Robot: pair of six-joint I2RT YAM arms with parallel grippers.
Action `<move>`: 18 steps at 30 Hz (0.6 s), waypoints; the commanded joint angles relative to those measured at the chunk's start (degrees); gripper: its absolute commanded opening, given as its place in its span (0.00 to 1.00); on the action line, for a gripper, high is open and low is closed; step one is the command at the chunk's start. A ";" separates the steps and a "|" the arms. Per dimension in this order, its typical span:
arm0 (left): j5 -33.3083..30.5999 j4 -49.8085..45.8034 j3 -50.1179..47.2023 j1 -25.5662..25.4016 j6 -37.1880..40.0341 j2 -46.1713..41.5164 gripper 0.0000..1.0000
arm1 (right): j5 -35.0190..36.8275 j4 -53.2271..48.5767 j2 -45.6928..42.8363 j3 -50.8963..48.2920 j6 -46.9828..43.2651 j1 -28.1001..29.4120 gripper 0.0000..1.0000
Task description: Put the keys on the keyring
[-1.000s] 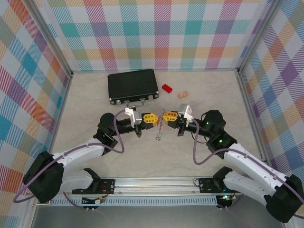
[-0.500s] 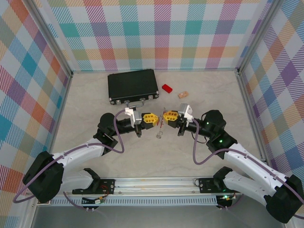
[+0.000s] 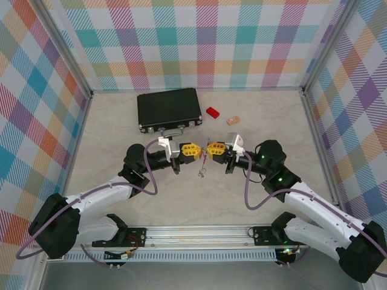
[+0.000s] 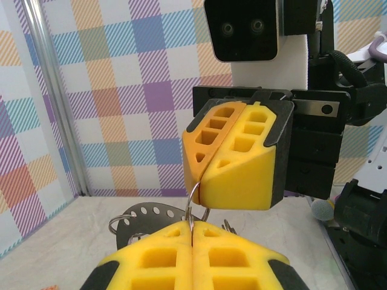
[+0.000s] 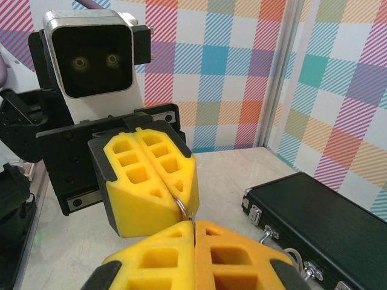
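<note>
1. While held above the worktop's (image 3: 121, 124) middle, the keyring (image 3: 203, 164) is gripped by closed left fingers (image 3: 191, 151) at 9 o'clock and closed right fingers (image 3: 216, 148) at 3 o'clock.
2. Its long axis is seen running from 12 to 6 o'clock, equally near the 2.

We could read no text, label, brand, number or sign anywhere; the black case (image 3: 169, 107) and the checked walls (image 3: 199, 42) carried none.

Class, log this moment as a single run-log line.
left jaws: shut on keyring | right jaws: shut on keyring | keyring: pinched between both, above table
</note>
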 commanded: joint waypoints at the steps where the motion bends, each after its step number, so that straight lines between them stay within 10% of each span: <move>1: -0.13 0.93 1.23 0.14 0.22 -1.17 0.00 | -0.69 0.56 -0.08 -0.30 -1.20 0.55 0.00; 18: -0.81 0.48 1.08 0.14 0.56 -0.95 0.00 | 0.79 0.61 -0.68 -0.63 -1.88 1.03 0.00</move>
